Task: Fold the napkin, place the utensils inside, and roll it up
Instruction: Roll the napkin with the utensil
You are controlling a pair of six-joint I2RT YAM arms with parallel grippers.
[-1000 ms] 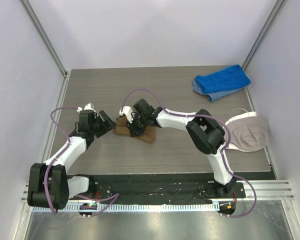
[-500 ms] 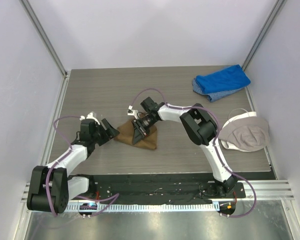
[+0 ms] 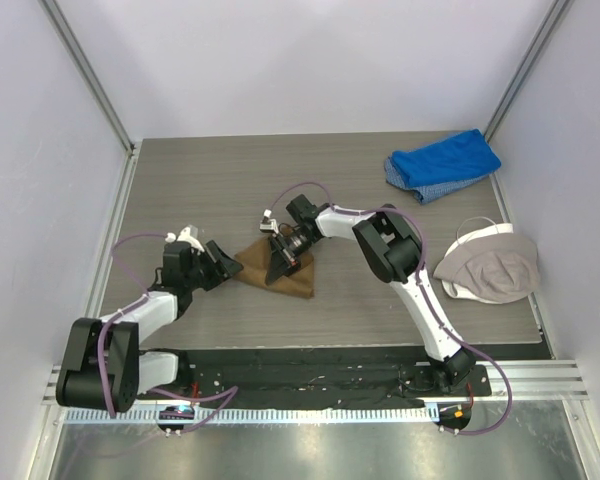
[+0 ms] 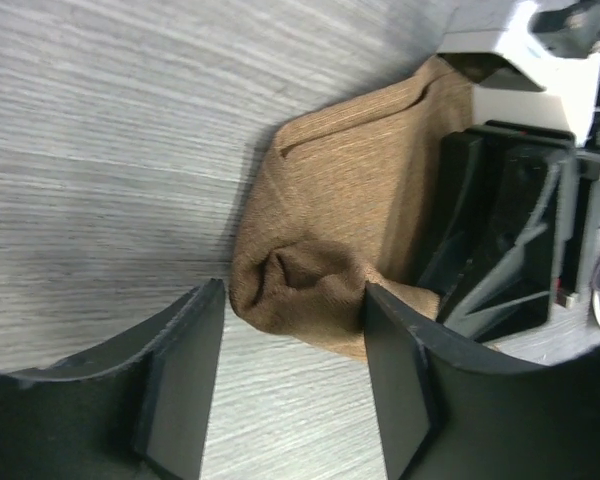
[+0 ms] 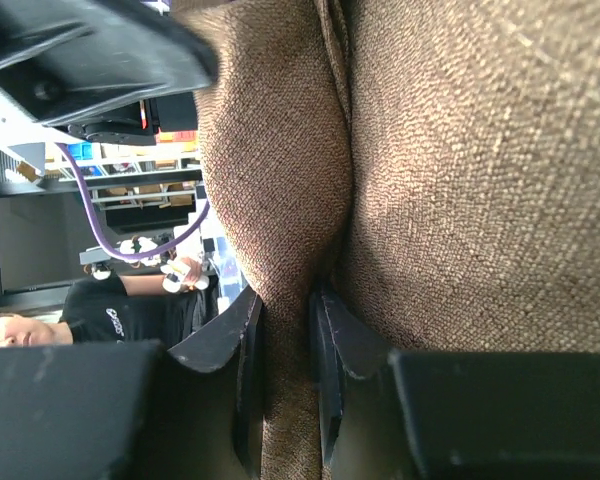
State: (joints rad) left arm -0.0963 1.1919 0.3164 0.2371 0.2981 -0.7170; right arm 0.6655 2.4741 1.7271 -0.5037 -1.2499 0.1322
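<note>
The tan-brown napkin (image 3: pixel 298 282) lies bunched in a rough triangle on the table, mid-left. My right gripper (image 3: pixel 280 262) reaches in from the far right and presses onto it. In the right wrist view that gripper (image 5: pixel 285 300) is shut on a raised fold of the napkin (image 5: pixel 460 150). My left gripper (image 3: pixel 223 262) sits at the napkin's left corner, open. In the left wrist view its gripper (image 4: pixel 292 300) has the napkin's (image 4: pixel 350 190) rounded end just between the fingertips, not pinched. The utensils are hidden.
A blue cloth (image 3: pixel 443 165) lies at the far right corner. A beige-and-white cap-like item (image 3: pixel 490 268) sits at the right edge. Walls close in the table on the left, back and right. The right arm's elbow arches over the table's middle.
The right arm has swung its elbow back and dragged the napkin flatter toward the near side. The left gripper has slid nearer to the napkin's left corner and narrowed a little.
</note>
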